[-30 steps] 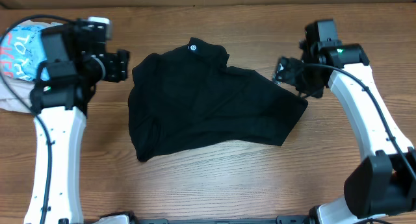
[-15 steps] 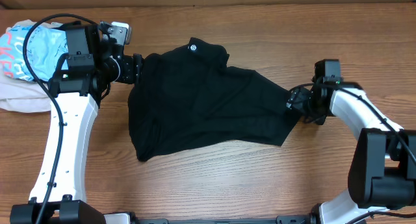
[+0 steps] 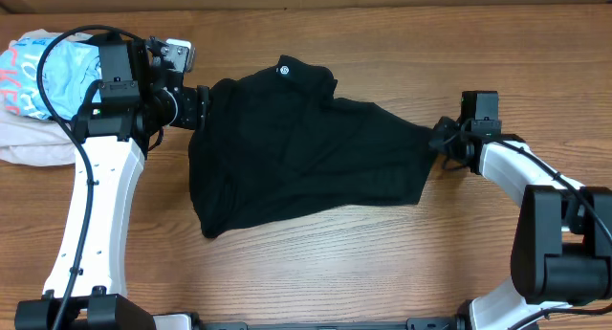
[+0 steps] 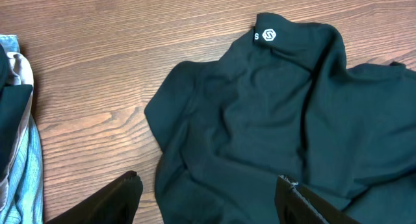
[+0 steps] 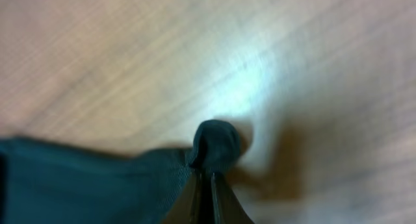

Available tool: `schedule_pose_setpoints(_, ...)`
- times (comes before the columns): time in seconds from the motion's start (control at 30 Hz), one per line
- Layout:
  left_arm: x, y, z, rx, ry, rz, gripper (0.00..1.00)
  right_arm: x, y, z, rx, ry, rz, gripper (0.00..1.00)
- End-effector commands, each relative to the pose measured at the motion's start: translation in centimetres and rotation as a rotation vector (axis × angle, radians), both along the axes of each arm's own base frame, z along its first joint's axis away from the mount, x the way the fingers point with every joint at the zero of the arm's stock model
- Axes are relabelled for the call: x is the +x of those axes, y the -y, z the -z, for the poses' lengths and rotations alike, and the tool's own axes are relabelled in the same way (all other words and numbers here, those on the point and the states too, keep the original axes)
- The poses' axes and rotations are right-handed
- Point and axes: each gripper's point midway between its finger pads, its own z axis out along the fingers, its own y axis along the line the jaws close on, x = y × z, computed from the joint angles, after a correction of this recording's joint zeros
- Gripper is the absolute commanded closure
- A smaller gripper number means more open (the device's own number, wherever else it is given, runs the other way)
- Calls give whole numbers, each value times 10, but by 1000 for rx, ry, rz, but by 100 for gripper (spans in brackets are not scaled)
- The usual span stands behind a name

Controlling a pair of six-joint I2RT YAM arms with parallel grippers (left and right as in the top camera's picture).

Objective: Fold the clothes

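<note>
My right gripper (image 3: 442,139) pinches the black T-shirt (image 3: 306,148) by the corner far from its neck label (image 3: 284,70). My left gripper (image 3: 196,107), spread, hovers beside the edge nearer that label, and the shirt lies lengthwise between us.

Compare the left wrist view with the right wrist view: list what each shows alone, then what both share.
Left wrist only: the white neck-label logo, a light blue shirt at the left edge, and the open left hand. Right wrist only: the right hand shut on a bunched bit of black fabric. Both: the black T-shirt lying on the wooden table.
</note>
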Motion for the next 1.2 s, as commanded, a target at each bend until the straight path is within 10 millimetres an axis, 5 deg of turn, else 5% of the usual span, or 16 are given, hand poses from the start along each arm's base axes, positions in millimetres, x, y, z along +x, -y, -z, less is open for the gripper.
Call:
schedule_pose_setpoints(0.0,5,2,-7,14,25,15,32,30,18,-24,-45,135,55,96)
schedule_pose_setpoints(0.23,10,1,-12,16,53,15,33,93,46,-106,-78,427,116,96)
schedule_pose_setpoints(0.4,14,-4,-14,39,70,-4,31,108,65,-138,-117,501,159,96)
schedule_pose_setpoints(0.43,15,-5,-14,47,71,-11,30,108,68,-140,-115,500,162,91)
schedule_pose_setpoints(0.47,15,-7,-14,56,74,-19,30,107,70,-140,-109,488,161,71)
schedule_pose_setpoints(0.53,15,-9,-14,59,75,-23,29,104,69,-138,-78,447,143,17)
schedule_pose_setpoints(0.57,15,-8,-14,58,74,-23,29,102,67,-137,-60,423,131,2)
schedule_pose_setpoints(0.6,15,-8,-15,49,72,-26,28,97,64,-137,-33,388,114,0)
schedule_pose_setpoints(0.8,-4,8,-7,-73,-20,-36,31,65,35,-139,108,232,23,0)
schedule_pose_setpoints(0.87,-21,18,4,-109,-112,-21,42,51,19,-125,126,151,-9,0)
schedule_pose_setpoints(1.07,-48,27,33,-83,-253,-57,51,38,-6,-79,23,28,-65,39)
schedule_pose_setpoints(1.17,-53,18,47,-58,-293,-153,51,38,-5,-60,-11,-15,-11,42)
